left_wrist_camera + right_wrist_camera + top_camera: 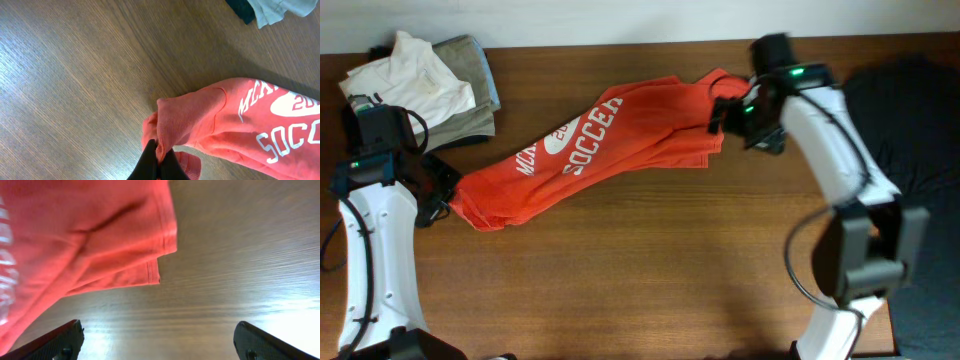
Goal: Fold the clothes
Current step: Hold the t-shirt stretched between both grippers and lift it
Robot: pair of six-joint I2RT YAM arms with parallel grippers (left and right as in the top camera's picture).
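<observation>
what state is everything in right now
orange-red T-shirt, bunched into a long strip, lettering up
left gripper, shut on the T-shirt's end
right gripper, open, holding nothing
white shirt, crumpled on the khaki-grey garment
khaki-grey garment, folded

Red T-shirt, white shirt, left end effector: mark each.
Red T-shirt (592,142): overhead, the white lettering.
White shirt (412,80): overhead, its crumpled middle.
Left end effector (160,161): left wrist, between fingertips pinching the T-shirt.

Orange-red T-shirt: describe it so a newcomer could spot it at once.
On the wooden table, look at the middle. The orange-red T-shirt lies there as a long diagonal bundle, one end pinched by the left gripper. Unlike the white shirt and khaki-grey garment piled in the far-left corner, it bears white SOCCER lettering.
</observation>
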